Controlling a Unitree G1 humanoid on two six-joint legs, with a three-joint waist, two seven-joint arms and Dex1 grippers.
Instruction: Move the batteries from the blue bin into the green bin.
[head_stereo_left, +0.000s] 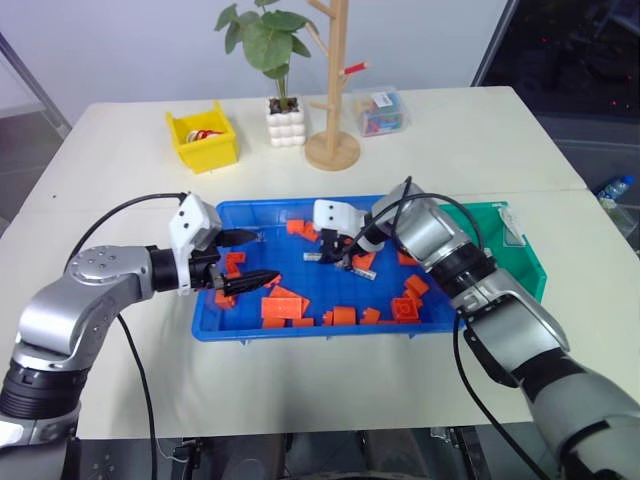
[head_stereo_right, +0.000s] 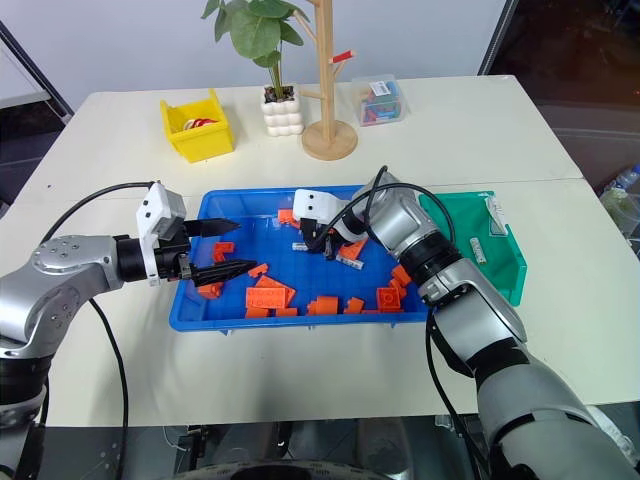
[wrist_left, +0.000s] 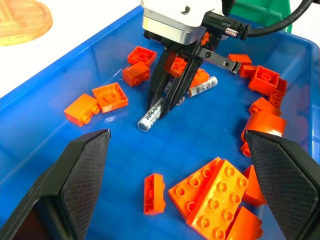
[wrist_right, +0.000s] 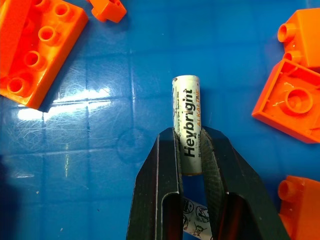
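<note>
Two end effectors are over the blue bin (head_stereo_left: 205, 325), which sits on the white counter (head_stereo_left: 120, 190) scattered with orange bricks (wrist_left: 212, 195). The right end effector (wrist_right: 190, 150) is down near the middle of the tray with its black fingers (wrist_right: 160, 170) pinched narrow on a battery (wrist_right: 189, 127), gripping the silver cylinder across its body, one end poking out past the fingertips while the battery lies on the blue floor. A second battery (wrist_left: 202, 86) lies just to the right of it on the tray floor, close beside a few bricks. Over on the tray's left side, the left end effector (head_stereo_left: 245, 257) hangs with its fingers spread wide, nothing between them, pointing in toward the middle. The green bin (head_stereo_left: 520, 255) stands right against the blue bin's right end, and a small silver-grey cylinder that looks like a battery (head_stereo_right: 478, 249) rests inside it. Toward the back of the counter there's a small yellow bin (head_stereo_left: 203, 140), a potted plant (head_stereo_left: 283, 110), a wooden stand (head_stereo_left: 332, 140) and a clear box (head_stereo_left: 378, 110) of coloured bits.
</note>
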